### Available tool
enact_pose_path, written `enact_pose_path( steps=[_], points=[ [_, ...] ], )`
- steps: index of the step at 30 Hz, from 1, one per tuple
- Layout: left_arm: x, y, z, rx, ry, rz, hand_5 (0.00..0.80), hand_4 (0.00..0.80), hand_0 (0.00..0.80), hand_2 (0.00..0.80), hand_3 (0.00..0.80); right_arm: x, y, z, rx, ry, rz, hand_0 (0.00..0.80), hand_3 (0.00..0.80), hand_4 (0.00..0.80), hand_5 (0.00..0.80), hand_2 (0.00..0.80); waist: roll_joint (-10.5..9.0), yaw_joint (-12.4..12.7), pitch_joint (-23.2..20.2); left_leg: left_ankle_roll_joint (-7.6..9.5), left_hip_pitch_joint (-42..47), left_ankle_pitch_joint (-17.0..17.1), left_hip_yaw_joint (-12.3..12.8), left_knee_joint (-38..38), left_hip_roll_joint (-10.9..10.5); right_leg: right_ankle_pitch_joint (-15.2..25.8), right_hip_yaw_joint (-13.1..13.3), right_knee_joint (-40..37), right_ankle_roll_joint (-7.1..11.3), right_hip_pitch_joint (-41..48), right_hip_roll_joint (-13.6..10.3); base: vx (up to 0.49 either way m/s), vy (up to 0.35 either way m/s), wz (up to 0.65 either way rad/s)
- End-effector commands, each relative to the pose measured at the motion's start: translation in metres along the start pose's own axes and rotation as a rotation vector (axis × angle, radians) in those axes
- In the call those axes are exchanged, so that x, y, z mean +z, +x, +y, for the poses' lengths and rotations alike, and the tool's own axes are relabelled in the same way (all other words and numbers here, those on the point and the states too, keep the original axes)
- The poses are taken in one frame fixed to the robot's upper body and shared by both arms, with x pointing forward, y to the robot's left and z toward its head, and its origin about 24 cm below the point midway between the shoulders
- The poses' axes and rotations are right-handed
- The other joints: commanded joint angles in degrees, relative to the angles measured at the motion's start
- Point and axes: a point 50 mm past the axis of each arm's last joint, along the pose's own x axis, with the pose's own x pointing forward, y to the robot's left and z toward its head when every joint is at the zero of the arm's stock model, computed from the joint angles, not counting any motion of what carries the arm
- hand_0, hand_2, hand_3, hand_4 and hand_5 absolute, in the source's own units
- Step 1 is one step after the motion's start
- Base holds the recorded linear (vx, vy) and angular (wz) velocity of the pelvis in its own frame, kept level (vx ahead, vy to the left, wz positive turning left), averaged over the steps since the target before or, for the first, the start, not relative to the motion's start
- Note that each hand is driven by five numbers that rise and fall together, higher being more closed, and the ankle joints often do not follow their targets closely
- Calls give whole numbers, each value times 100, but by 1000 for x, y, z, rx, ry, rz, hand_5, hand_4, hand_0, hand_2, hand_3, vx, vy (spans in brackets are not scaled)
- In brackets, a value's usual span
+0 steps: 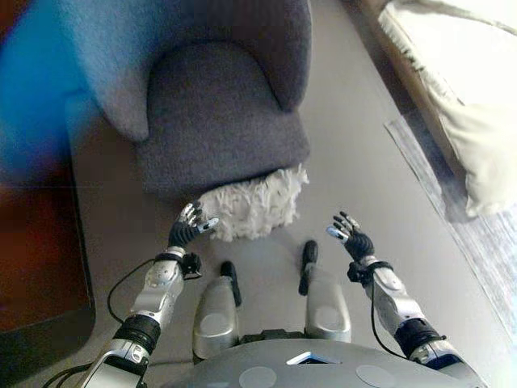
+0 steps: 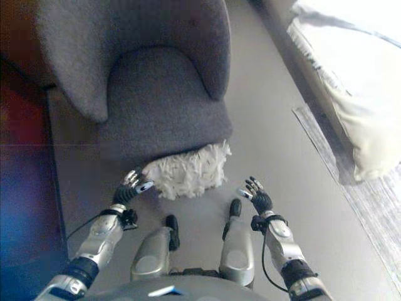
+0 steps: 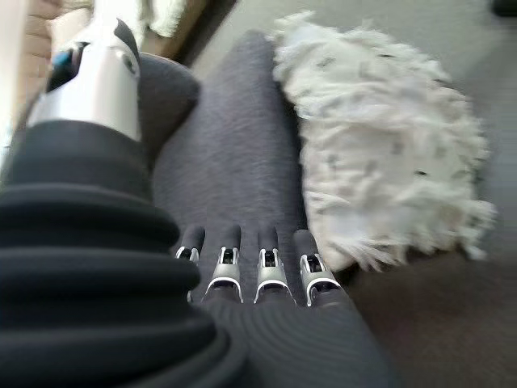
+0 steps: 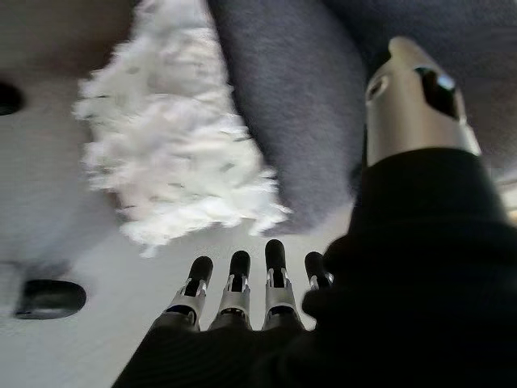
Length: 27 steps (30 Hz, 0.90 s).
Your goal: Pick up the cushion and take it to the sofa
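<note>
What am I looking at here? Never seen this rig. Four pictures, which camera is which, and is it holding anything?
It is a two-legged humanoid robot with two arms and fingered hands. The two wide pictures come from a stereo camera on its head, looking down. The two close ones come from cameras on its wrists, looking along each hand.

On the floor, a shaggy white cushion leans against the front of a grey armchair. A pale sofa stands at the right edge.

Nothing is held yet. The left hand is beside the cushion's left end, fingers straight; I cannot tell if it touches. The right hand hangs open, apart from the cushion, on its right.
</note>
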Motion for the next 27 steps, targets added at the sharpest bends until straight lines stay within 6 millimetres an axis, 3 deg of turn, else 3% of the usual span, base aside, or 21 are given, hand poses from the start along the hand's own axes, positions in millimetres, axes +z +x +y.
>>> enact_pose_path(
  steps=[1,2,4,6,9,13,15,18,24,27],
  points=[
    [28,13,0,19,22,-123,0,0,0,0,0,36,12,9,23,-119,-168,0,0,0,0,0,-101,64,287,143,-553,-4,-389,287,-167,871,230,-859,347,124,-469,-178,-244,21],
    [33,17,2,34,34,-131,0,0,0,0,0,45,19,11,24,-147,-181,0,0,0,0,0,-169,134,350,98,-768,-17,-379,428,-37,738,43,-901,410,121,-434,-110,-266,7],
    [35,21,0,68,24,-138,0,0,0,0,0,58,26,24,44,-204,-207,0,0,0,0,0,-202,233,493,-18,-943,-138,-491,626,141,559,-27,-658,464,-59,-373,-50,-224,8],
    [43,29,-1,82,28,-169,0,0,0,0,0,81,36,31,44,-255,-256,0,0,0,0,0,-198,184,678,-168,-1237,-50,-306,768,376,365,-120,-376,451,-337,-331,-108,-150,-4],
    [50,38,-10,74,-13,-203,0,0,0,0,0,101,42,27,10,-271,-290,0,0,0,0,0,-91,125,859,-294,-1530,136,-96,774,552,132,-252,-32,393,-595,-440,-71,-83,13],
    [68,49,-22,87,-40,-266,0,0,0,0,0,145,61,32,-22,-312,-338,0,0,0,0,0,-14,263,961,-259,-2193,80,-700,1094,233,79,55,458,297,-1479,-248,-82,20,39],
    [77,50,-25,103,-46,-299,0,0,0,0,0,168,64,36,-26,-335,-376,0,0,0,0,0,20,350,963,-176,-2614,-74,-822,1449,110,86,163,813,260,-1990,-211,-46,102,-8],
    [94,56,-30,109,-43,-342,0,0,0,0,0,194,63,38,-52,-343,-440,0,0,0,0,0,161,290,963,-92,-3225,-217,-629,1949,319,-146,251,1596,155,-2688,-311,-56,74,-43],
    [132,73,-31,154,-87,-409,0,0,0,0,0,240,65,49,-66,-337,-532,0,0,0,0,0,404,135,963,101,-4472,-685,-638,3317,245,-574,714,2994,-32,-4031,-238,-42,26,11],
    [147,78,-27,170,-80,-431,0,0,0,0,0,249,68,54,-53,-319,-518,0,0,0,0,0,469,83,963,165,-4856,-942,-661,3915,268,-829,880,3522,-174,-4428,-175,-6,-12,2]
  ],
)
